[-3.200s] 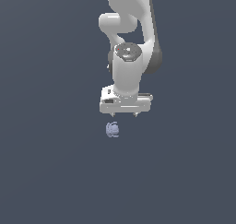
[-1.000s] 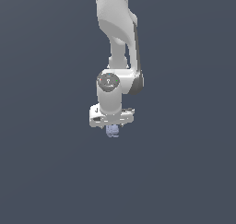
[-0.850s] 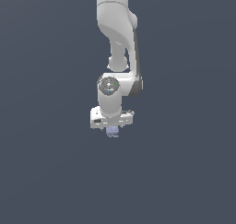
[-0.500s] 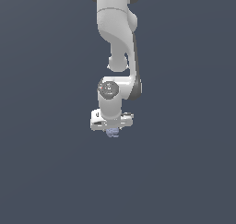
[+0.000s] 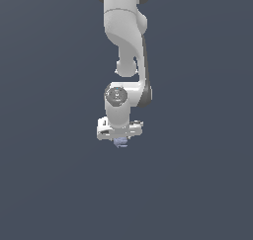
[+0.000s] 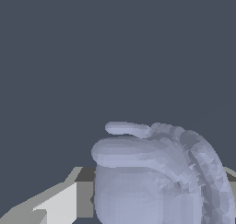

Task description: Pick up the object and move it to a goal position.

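The object [image 5: 120, 143] is a small pale lavender-blue lumpy blob, peeking out just under the white gripper [image 5: 120, 138] in the exterior view. The arm reaches straight down over it. In the wrist view the object [image 6: 156, 172] fills the space between the two fingers, its ridged curled lobes close to the camera. One finger [image 6: 60, 204] presses against one side of it, and the other finger shows only as a sliver at the frame edge on the far side. The gripper [image 6: 159, 193] is shut on the object. The object's lower part is hidden.
The white arm [image 5: 126, 46] stands upright above the hand. A plain dark grey-blue floor [image 5: 197, 184] lies all around.
The arm has come down over the object since the earliest frame. Over the last second the hand hardly moved, and the object still shows as a small blob beneath it.
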Tool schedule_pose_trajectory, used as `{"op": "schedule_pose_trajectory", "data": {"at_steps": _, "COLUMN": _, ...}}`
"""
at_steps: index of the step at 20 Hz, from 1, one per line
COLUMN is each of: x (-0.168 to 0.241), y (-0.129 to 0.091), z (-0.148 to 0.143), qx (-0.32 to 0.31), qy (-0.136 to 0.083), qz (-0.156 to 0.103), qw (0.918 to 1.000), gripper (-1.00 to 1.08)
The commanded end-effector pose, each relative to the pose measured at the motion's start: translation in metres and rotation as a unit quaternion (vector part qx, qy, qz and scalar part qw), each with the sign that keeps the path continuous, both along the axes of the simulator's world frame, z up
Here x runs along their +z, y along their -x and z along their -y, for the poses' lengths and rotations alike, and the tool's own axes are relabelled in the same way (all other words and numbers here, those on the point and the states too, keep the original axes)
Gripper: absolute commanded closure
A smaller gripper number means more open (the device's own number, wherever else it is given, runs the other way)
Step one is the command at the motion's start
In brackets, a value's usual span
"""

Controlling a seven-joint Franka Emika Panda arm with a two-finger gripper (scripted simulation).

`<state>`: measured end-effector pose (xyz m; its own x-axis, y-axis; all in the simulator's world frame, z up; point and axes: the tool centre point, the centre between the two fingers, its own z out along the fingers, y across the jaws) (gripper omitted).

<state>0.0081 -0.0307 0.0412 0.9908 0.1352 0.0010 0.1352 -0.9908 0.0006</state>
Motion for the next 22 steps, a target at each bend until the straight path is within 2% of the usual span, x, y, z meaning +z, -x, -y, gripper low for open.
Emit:
{"op": "schedule_pose_trajectory", "data": {"at_steps": 1, "x": 0.000, "y": 0.000, "z": -0.001, "qx": 0.001, "qy": 0.000, "qz": 0.000, "qw": 1.0000, "gripper": 1.08}}
{"op": "schedule_pose_trajectory", "data": {"at_steps": 11, "x": 0.037, "y": -0.008, "z": 0.020, "qx": 0.001, "qy": 0.000, "qz": 0.000, "qw": 1.0000, "gripper": 1.08}}
{"op": "schedule_pose_trajectory", "data": {"at_steps": 22, "x": 0.134, "y": -0.029, "z": 0.072, "qx": 0.001, "qy": -0.001, "qz": 0.000, "qw": 1.0000, "gripper": 1.08}}
